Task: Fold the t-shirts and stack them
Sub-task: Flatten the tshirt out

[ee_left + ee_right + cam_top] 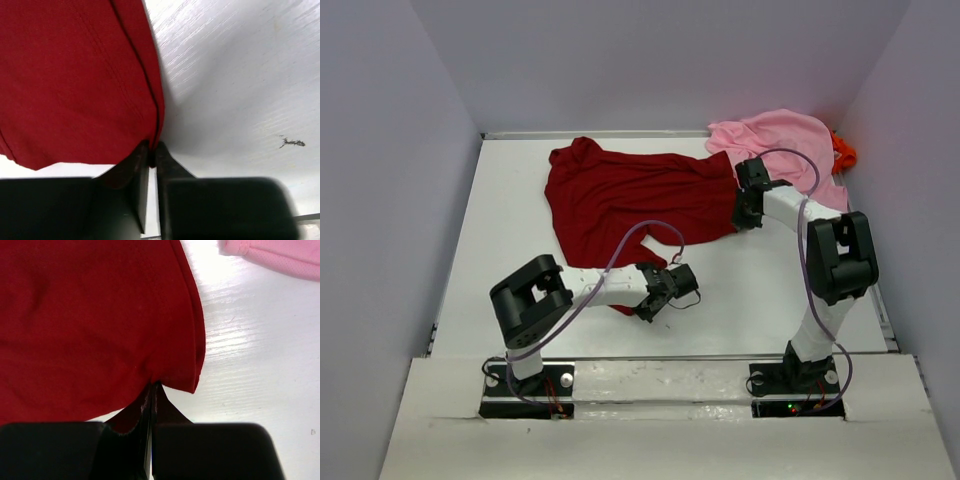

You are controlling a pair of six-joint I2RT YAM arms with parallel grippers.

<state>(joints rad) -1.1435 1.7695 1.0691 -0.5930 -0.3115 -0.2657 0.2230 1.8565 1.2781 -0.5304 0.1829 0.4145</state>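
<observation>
The dark red t-shirt [630,200] lies spread and wrinkled across the middle of the table. My left gripper [642,300] is shut on its near hem, as the left wrist view [152,150] shows with red cloth [75,80] pinched between the jaws. My right gripper [740,215] is shut on the shirt's right edge, as the right wrist view [154,387] shows on the red cloth [90,315]. The light pink t-shirt [785,145] lies crumpled at the back right, also in the right wrist view [280,255]. The bright orange t-shirt [843,152] peeks out behind it.
White walls close in the table [760,300] at the back and both sides. A small dark mark [292,143] is on the table surface near my left gripper. The arms' cables loop over the near part of the table.
</observation>
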